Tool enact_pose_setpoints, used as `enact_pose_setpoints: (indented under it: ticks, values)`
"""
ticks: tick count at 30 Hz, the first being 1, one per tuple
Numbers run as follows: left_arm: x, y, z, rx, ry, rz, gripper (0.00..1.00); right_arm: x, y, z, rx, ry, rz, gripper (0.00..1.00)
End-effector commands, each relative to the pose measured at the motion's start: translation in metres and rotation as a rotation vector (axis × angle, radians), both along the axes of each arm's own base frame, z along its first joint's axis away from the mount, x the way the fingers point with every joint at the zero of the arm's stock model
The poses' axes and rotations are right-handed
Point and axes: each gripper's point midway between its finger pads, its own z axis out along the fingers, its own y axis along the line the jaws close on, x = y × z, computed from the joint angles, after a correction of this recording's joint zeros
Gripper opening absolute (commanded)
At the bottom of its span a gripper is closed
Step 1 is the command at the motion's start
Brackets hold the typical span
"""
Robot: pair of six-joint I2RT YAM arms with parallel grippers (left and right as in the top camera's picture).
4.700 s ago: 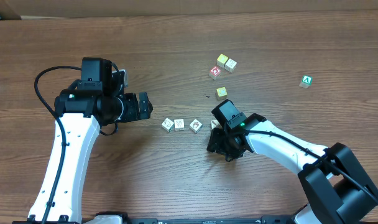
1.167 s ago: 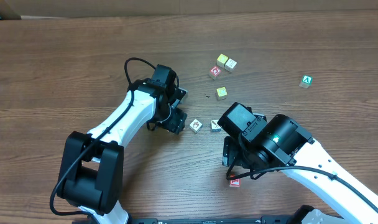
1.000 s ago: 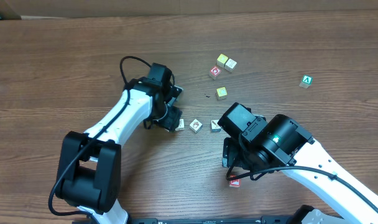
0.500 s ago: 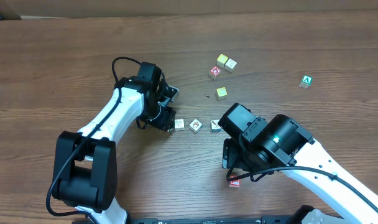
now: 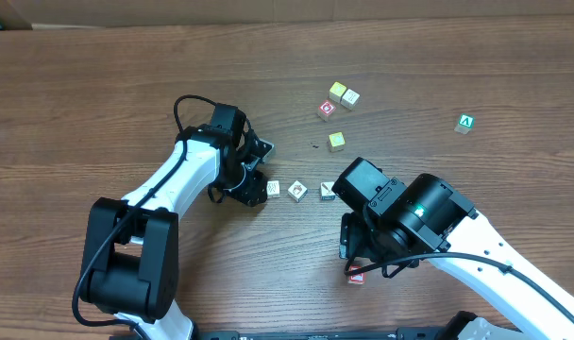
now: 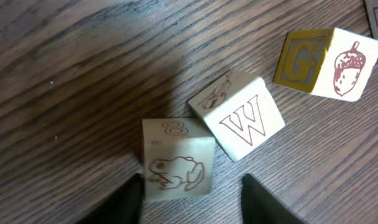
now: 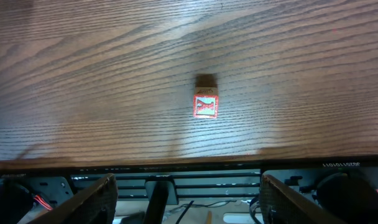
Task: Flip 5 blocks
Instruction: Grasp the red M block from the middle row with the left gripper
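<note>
Left end effector [image 6: 190,186] closing, its fingers straddling a pale wooden cube with frog print [image 6: 176,163] on the brown wood counter [image 6: 64,74]. A pale "W" cube [image 6: 242,118] touches the frog cube's corner. Right end effector [image 7: 188,182] released and empty, above a red-printed cube [image 7: 206,106], well apart from the frog cube.

Robotics lab bench: white-and-black jointed left arm [image 5: 174,179] and right arm [image 5: 499,260] are working over a brown wood-grain surface [image 5: 79,85]; black cabled equipment rail [image 7: 176,182] is showing at its edge.
</note>
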Motion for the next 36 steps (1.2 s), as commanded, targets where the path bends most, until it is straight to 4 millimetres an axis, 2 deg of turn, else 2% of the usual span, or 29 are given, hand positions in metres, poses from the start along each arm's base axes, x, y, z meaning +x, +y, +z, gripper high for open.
enact_pose_setpoints:
  ticks: [1, 6, 9, 13, 16, 22, 28, 36]
  values:
    - [-0.002, -0.001, -0.003, -0.018, 0.011, -0.009, 0.36, 0.003, 0.003, 0.013, 0.038, -0.035, 0.001, 0.74]
    - [0.003, 0.006, -0.005, 0.026, -0.001, 0.035, 0.29, 0.003, 0.003, 0.013, 0.038, -0.035, 0.001, 0.74]
    - [0.004, 0.007, -0.005, 0.031, -0.002, 0.050, 0.34, 0.003, 0.003, 0.013, 0.038, -0.035, 0.001, 0.74]
    - [0.006, 0.011, -0.006, 0.051, -0.006, 0.075, 0.45, 0.003, 0.003, 0.013, 0.038, -0.034, 0.001, 0.74]
    - [0.006, 0.010, -0.006, 0.051, -0.006, 0.076, 0.48, 0.003, 0.003, 0.013, 0.038, -0.035, 0.002, 0.74]
    - [0.006, 0.010, -0.006, 0.051, -0.005, 0.076, 0.44, 0.003, 0.003, 0.013, 0.038, -0.035, 0.001, 0.74]
    - [0.006, 0.010, -0.007, 0.051, -0.004, 0.076, 0.45, 0.003, 0.003, 0.013, 0.038, -0.034, 0.001, 0.74]
    - [-0.001, 0.010, -0.025, 0.061, 0.056, 0.073, 0.43, 0.003, 0.003, 0.013, 0.038, -0.034, 0.001, 0.74]
